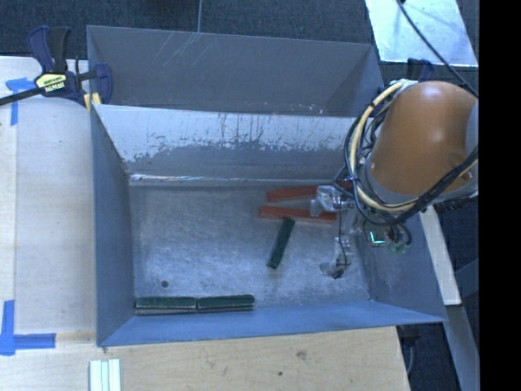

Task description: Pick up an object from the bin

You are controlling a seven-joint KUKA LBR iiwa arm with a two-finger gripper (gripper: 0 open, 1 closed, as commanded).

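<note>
My gripper (pixel 336 265) hangs low at the right side of the bin, just above the floor. Two reddish-brown bars lie side by side just behind and to the left of it, right ends at the gripper. A short dark green stick (pixel 281 244) lies tilted on the floor to the gripper's left, apart from it. Nothing shows in the gripper.
Two long dark green bars (pixel 195 303) lie end to end along the front wall at the left. The arm's orange dome and cables hang over the bin's right wall. A small dark speck sits on the floor at front left.
</note>
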